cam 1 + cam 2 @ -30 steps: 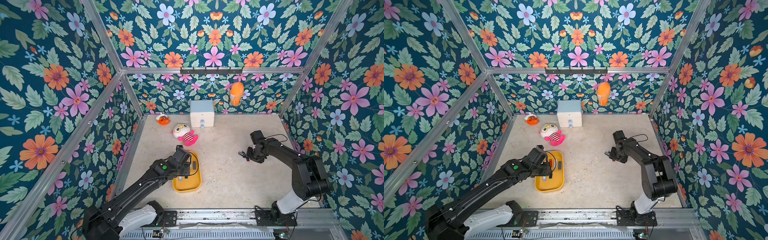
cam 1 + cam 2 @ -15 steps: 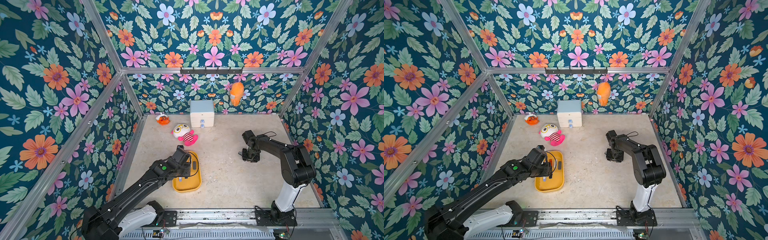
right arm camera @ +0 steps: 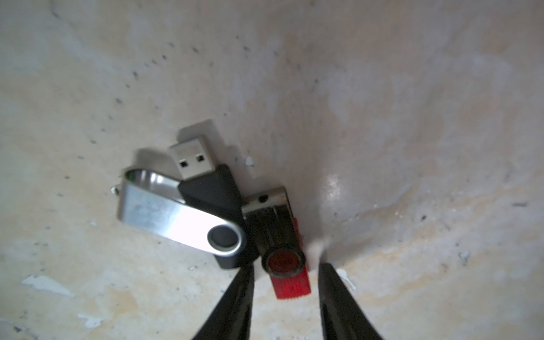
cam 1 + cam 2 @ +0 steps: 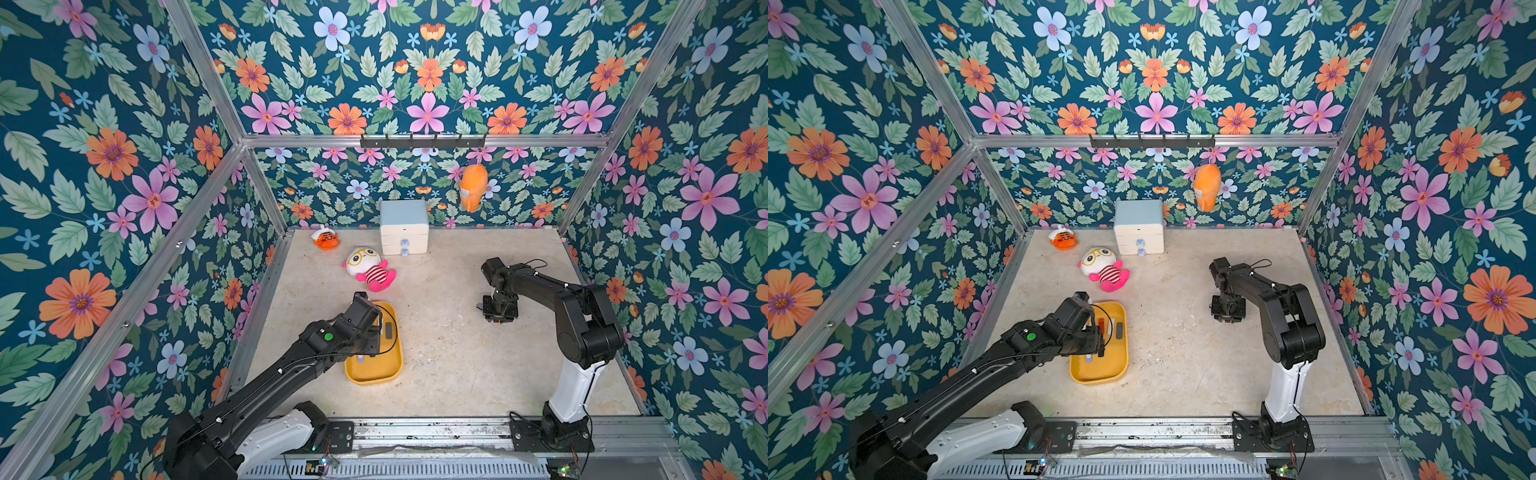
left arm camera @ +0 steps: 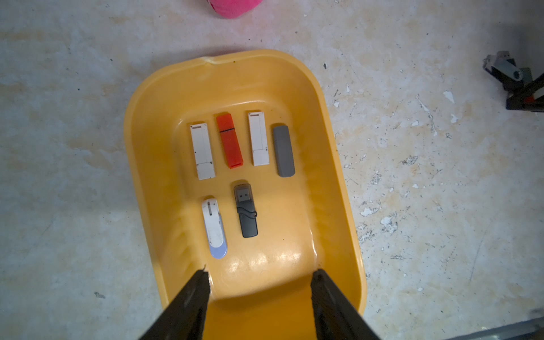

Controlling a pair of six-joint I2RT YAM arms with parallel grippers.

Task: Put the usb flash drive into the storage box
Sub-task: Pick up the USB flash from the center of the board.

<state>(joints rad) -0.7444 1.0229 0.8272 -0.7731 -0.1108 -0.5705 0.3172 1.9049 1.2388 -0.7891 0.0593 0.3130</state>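
Left arm: the left gripper [image 5: 260, 279] hangs over the near end of the storage box [image 5: 265, 76], jaws about half apart, nothing between them.
Box contents: six drives lying flat, long axes along the box's length: two white sticks [image 5: 202, 151], one orange stick [image 5: 230, 141], one grey stick [image 5: 283, 151], one white-and-lilac drive [image 5: 214, 228], one dark clear-capped drive [image 5: 246, 212].
Right arm: the right gripper [image 3: 285, 269] sits low over the floor, jaws narrowly apart, one on each side of the tail of the red usb flash drive [image 3: 275, 229]. A thin gap shows on both sides, so there is no hold yet.
Drive axis: runs ahead from the fingertips, slightly skewed, so the jaws cross its width.
Neighbour: one silver-clad black drive [image 3: 179, 217] touches the red drive's side and may be dragged along.
Floor drives: two.
Nearer arm: right. The box lies to its left, well apart.
Far end: two plush toys [image 4: 368, 270], one drawer chest [image 4: 404, 232].
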